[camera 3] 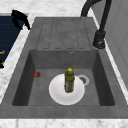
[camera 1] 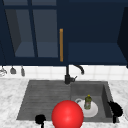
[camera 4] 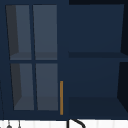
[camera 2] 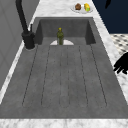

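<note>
The left hand (camera 1: 40,119) hovers by the sink's (camera 1: 45,100) front edge; the right hand (camera 1: 115,109) is just right of the basin, nearest the bottle (camera 1: 87,101) standing on the white plate (camera 1: 93,111); I cannot tell either hand's finger state

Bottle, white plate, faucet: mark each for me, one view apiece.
bottle (camera 3: 69,82), right side view, on its green body.
white plate (camera 3: 57,93), right side view, on bare surface left of the bottle.
faucet (camera 2: 28,38), left side view, on its black base.
</note>
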`<state>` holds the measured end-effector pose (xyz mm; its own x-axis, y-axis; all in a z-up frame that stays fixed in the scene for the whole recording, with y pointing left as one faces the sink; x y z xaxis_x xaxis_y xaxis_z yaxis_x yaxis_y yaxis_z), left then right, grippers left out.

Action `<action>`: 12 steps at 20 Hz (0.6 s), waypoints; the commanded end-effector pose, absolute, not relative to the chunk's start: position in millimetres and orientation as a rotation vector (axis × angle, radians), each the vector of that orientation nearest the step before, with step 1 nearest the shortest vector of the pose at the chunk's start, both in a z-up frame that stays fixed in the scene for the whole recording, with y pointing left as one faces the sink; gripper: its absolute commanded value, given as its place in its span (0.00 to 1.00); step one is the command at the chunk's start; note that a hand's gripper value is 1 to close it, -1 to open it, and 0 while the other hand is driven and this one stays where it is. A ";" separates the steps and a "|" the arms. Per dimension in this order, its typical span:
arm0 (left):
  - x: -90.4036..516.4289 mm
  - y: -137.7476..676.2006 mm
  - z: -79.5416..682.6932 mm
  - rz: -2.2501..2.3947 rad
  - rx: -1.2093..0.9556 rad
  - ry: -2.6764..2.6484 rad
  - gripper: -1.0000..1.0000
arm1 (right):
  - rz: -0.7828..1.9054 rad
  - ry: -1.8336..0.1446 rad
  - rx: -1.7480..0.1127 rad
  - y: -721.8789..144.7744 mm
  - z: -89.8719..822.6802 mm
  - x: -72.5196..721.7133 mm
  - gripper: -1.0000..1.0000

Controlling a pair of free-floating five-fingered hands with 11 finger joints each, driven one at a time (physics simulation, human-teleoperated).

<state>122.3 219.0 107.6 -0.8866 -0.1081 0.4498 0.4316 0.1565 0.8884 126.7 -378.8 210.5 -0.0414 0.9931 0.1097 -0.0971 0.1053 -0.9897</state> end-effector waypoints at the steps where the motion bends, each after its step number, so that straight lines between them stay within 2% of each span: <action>1: 122.3 219.0 107.6 -1.778 -0.308 -2.030 0.50 | 1.202 -1.244 -1.078 -356.0 204.0 104.7 0.00; 12: 122.3 219.0 107.6 -1.778 -0.308 -2.030 0.50 | 1.231 -1.240 -1.055 -298.8 182.5 20.2 0.00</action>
